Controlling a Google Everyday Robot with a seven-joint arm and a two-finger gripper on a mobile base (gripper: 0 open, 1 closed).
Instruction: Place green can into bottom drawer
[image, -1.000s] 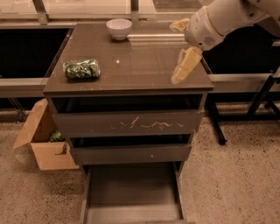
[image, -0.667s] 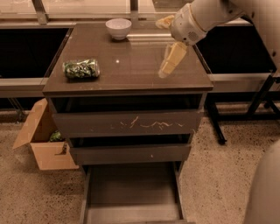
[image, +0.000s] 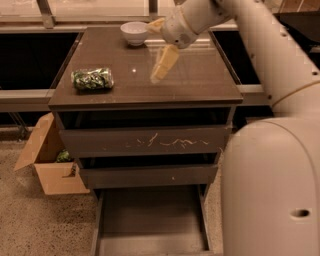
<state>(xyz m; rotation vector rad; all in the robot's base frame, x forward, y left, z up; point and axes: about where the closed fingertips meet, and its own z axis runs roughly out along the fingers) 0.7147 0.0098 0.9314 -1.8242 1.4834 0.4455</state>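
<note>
The green can (image: 92, 79) lies on its side on the left part of the cabinet top (image: 200, 80). My gripper (image: 160, 45) hovers above the middle of the top, to the right of the can and apart from it. It is open and empty, with one yellowish finger (image: 165, 62) pointing down and the other near the bowl. The bottom drawer (image: 150, 222) is pulled out at floor level and shows a bare tray. The middle drawer (image: 147, 175) and the scratched top drawer (image: 145, 142) are pushed in.
A white bowl (image: 135, 33) stands at the back of the cabinet top, just left of the gripper. An open cardboard box (image: 50, 160) sits on the floor left of the cabinet. My pale arm and body (image: 272, 185) fill the right side.
The gripper has moved left across the cabinet top, from the right edge to the middle, closer to the can. The can and drawers have not moved.
</note>
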